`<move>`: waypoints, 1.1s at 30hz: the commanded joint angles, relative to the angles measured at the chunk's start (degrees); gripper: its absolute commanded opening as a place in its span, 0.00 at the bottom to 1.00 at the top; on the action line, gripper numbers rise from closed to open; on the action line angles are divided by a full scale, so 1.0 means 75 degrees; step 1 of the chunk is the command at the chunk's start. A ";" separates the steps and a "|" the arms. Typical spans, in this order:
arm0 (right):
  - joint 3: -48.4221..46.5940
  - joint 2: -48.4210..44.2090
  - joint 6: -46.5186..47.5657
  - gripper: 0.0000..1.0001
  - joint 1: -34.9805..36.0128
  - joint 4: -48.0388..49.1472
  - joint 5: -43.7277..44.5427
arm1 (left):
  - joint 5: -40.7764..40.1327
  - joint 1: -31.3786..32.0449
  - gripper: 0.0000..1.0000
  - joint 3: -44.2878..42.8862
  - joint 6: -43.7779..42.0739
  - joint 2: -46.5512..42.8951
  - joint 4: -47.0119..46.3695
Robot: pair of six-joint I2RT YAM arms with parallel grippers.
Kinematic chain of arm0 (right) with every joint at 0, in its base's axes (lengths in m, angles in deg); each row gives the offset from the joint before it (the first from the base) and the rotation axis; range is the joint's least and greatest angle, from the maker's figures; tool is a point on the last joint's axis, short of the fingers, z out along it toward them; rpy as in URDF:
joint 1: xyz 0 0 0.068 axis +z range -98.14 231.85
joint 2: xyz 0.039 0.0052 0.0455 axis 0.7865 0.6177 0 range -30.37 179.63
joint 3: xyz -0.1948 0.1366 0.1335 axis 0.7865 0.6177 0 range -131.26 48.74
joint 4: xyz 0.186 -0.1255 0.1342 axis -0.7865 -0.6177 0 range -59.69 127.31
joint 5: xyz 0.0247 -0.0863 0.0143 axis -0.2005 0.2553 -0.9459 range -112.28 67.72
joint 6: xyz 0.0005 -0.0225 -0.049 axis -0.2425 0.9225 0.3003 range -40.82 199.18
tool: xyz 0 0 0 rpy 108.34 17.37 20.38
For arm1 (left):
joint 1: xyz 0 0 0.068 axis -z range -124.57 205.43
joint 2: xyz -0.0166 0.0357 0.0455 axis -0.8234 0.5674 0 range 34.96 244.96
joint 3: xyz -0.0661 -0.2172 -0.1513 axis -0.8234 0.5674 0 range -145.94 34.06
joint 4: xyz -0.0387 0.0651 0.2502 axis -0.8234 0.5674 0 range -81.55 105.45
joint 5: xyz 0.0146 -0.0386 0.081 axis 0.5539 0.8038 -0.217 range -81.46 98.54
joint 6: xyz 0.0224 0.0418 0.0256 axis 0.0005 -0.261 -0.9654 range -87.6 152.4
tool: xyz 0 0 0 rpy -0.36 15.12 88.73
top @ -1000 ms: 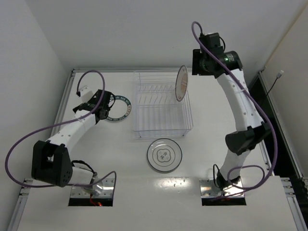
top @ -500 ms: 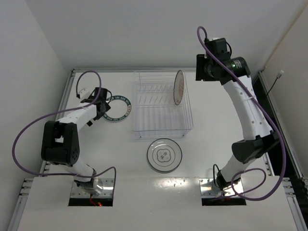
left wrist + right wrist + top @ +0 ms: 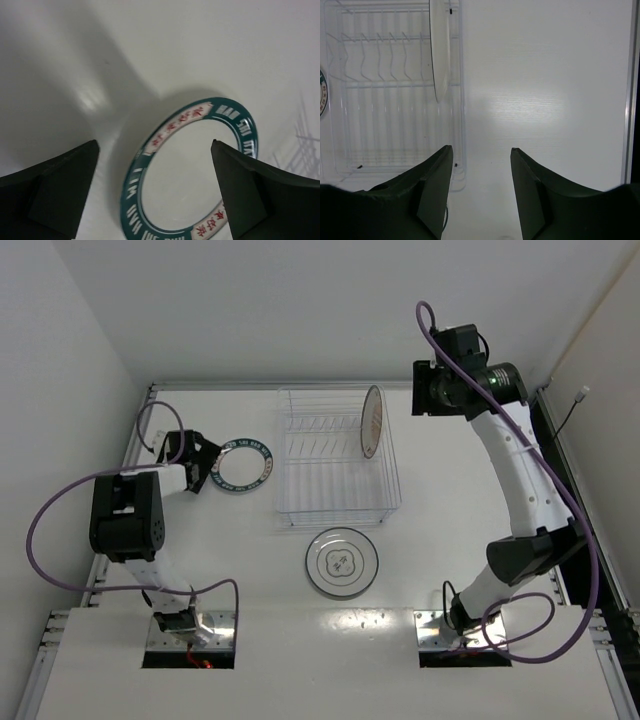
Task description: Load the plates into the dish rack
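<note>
The white wire dish rack (image 3: 335, 500) stands mid-table. A plate with an orange-brown design (image 3: 372, 421) stands upright on edge in its right side; it also shows in the right wrist view (image 3: 439, 55). A white plate with a dark green patterned rim (image 3: 241, 466) lies flat left of the rack. My left gripper (image 3: 203, 462) is open just left of it, its fingers (image 3: 60, 190) wide apart over the plate (image 3: 192, 170). A pale grey plate with dark rings (image 3: 342, 563) lies in front of the rack. My right gripper (image 3: 428, 390) is open and empty, high to the right of the rack (image 3: 385, 100).
A raised metal edge (image 3: 280, 386) runs along the back of the table, with white walls behind and to the left. A dark gap (image 3: 560, 490) lies along the table's right side. The arm bases sit at the near edge.
My left gripper has come down low, to the left rim of the green-rimmed plate. My right gripper has moved only a little, and the orange-brown plate still stands in the rack.
</note>
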 commanded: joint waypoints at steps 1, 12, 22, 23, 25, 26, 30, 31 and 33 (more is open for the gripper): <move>-0.0060 -0.0272 0.0114 0.47 -0.0075 -0.0181 -0.0058 | 0.1566 0.0012 0.92 0.0226 0.0104 0.0749 -0.1438; 0.0161 -0.0272 0.0044 0.47 -0.0215 -0.0427 -0.0140 | 0.3210 -0.0199 0.08 -0.0278 -0.0564 0.1924 -0.1370; 0.0174 -0.0202 -0.0039 0.47 -0.0286 -0.0357 -0.0715 | 0.2904 -0.1100 0.00 -0.0747 -0.0624 0.1209 -0.0771; 0.0173 -0.0202 -0.0039 0.47 -0.0286 -0.0357 -0.0715 | 0.2811 -0.1171 0.00 -0.0955 -0.0531 0.0965 -0.0690; 0.0173 -0.0202 -0.0039 0.47 -0.0286 -0.0357 -0.0785 | 0.2810 -0.1265 0.00 -0.1261 -0.0460 0.0764 -0.0479; 0.0254 -0.0202 -0.0039 0.47 -0.0286 -0.0357 -0.0854 | 0.2741 -0.1265 0.00 -0.1691 -0.0459 0.0670 -0.0374; 0.0419 -0.0342 -0.0039 0.47 -0.0286 -0.0287 -0.0949 | 0.2950 -0.1265 0.00 -0.2456 0.0102 0.0599 -0.0407; 0.0419 -0.0342 -0.0039 0.47 -0.0286 -0.0206 -0.1019 | 0.3020 -0.1265 0.00 -0.2550 0.0219 0.0460 -0.0408; 0.0419 -0.0342 -0.0039 0.47 -0.0286 -0.0205 -0.1112 | 0.3021 -0.1265 0.00 -0.2878 0.0454 0.0307 -0.0408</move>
